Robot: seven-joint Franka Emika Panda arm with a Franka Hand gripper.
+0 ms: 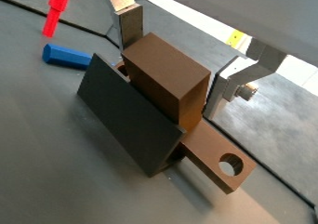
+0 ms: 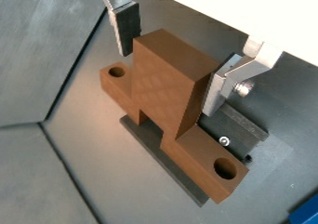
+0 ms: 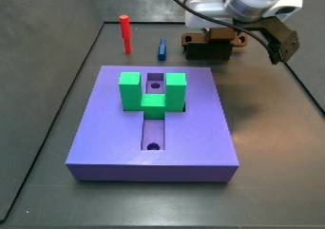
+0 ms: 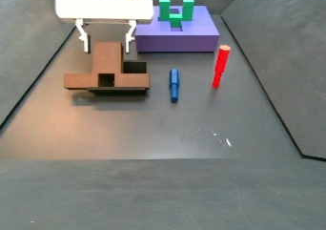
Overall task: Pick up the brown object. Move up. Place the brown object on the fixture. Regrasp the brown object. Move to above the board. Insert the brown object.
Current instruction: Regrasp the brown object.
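Wrist views give you the clearest look: the gripper (image 2: 180,65) sits over the brown object (image 2: 168,88), with one silver finger (image 2: 125,28) on each side of its raised upright part. The fingers are spread, and you can see a gap between each dark pad and the wood, so nothing is pinched. In a wrist view the brown object's (image 1: 168,74) flat end with the round hole sticks out past the fingers, and the dark fixture (image 1: 130,116) stands against its side, touching it. In both side views you see the gripper (image 4: 105,45) directly above the brown object (image 4: 105,67), which rests on the fixture (image 3: 210,52) on the bench (image 4: 152,167). Beyond the fingers, a blue piece (image 4: 174,84) lies and a red piece (image 4: 220,66) stands upright on the bench, apart from the fixture. The purple board (image 3: 155,128) with its green block (image 3: 154,91) lies well apart from the fingers.
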